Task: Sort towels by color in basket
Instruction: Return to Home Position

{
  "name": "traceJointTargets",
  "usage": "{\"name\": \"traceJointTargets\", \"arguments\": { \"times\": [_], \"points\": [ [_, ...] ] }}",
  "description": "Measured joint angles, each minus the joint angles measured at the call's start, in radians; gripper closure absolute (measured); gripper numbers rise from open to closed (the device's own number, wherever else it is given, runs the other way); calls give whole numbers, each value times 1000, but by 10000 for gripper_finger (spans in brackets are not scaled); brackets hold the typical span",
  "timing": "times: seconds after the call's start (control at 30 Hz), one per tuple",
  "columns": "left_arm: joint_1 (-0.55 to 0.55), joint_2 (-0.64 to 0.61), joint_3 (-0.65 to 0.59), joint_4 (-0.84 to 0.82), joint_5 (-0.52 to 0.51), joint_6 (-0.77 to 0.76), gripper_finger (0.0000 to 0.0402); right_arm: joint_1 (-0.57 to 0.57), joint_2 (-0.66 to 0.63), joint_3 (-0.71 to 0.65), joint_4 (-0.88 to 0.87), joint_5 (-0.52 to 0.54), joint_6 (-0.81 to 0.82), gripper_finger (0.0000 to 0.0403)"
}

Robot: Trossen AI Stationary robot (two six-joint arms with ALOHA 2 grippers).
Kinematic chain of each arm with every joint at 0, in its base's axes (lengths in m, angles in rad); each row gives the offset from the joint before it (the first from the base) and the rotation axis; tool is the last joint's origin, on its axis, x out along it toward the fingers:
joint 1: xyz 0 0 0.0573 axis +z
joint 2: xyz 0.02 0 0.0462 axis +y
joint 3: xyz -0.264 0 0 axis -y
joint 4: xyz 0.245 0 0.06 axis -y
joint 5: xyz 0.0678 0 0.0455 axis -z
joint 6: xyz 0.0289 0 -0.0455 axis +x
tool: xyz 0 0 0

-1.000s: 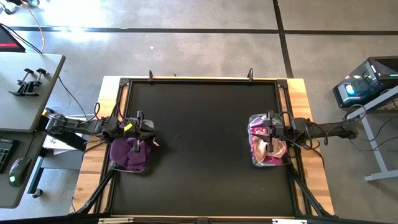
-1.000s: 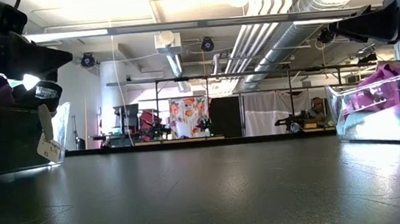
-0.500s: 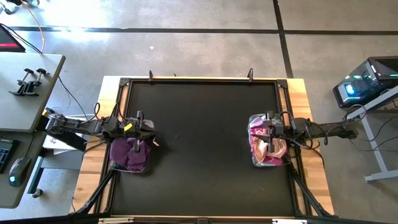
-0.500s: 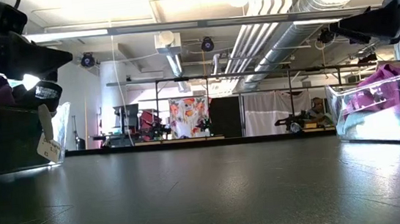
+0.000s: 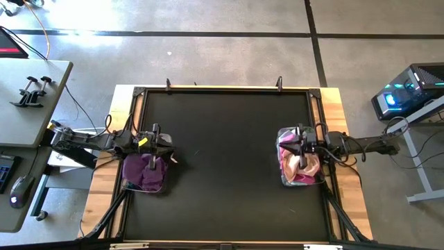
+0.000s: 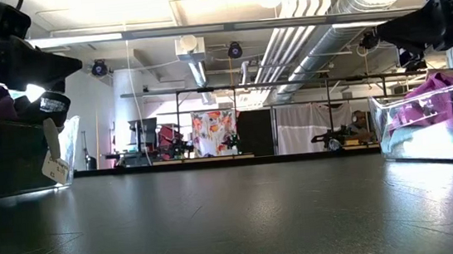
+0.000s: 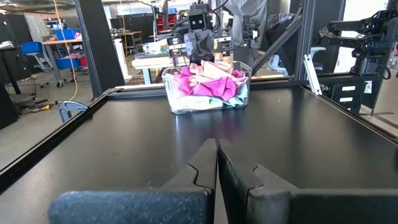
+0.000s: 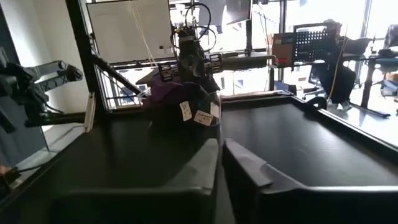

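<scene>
Both empty grippers look clamped shut, left gripper [image 7: 217, 147] by the purple towels [image 5: 147, 172] in the left bin [image 5: 125, 183], right gripper [image 8: 220, 145] over the pink towels [image 5: 300, 167] in the right bin [image 5: 283, 180], so a low retreat could snag cloth.

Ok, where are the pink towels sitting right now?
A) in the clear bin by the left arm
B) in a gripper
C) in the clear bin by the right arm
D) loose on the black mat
C: the pink towels are piled in the clear bin by the right arm, while the left arm's bin holds purple towels.
</scene>
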Motion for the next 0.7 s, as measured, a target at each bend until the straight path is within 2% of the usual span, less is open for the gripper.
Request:
{"name": "traceJointTargets", "arguments": {
  "times": [0.03,0.1,0.2,0.33,0.7],
  "points": [
    [0,0,0,0,0,0,396,0,0,0,0,-2,-20,389],
    [0,0,0,0,0,0,396,0,0,0,0,-8,-48,386],
    [0,0,0,0,0,0,396,0,0,0,0,-7,-32,382],
    [0,0,0,0,0,0,396,0,1,1,0,-8,-18,399],
    [0,0,0,0,0,0,396,0,1,2,0,-9,-24,395]
  ]
}}
